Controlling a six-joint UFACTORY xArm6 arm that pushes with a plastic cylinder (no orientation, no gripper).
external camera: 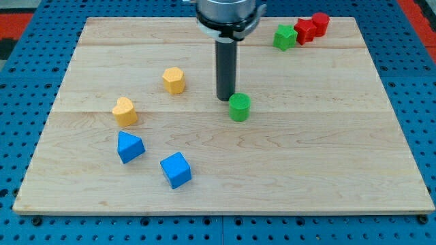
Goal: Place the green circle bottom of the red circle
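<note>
The green circle (239, 107) is a short green cylinder near the middle of the wooden board (306, 156). My tip (225, 99) rests on the board just to the upper left of the green circle, touching or nearly touching it. The red circle (320, 23) is a red cylinder at the view's top right, far from the green circle. Next to the red circle on its left sits a red star-like block (304, 30), and left of that a green star-like block (285, 37).
A yellow hexagon block (174, 80) and a yellow heart-like block (125, 111) lie at the view's left. A blue triangle block (129, 147) and a blue cube (176, 169) lie at the lower left. A blue pegboard (415, 102) surrounds the board.
</note>
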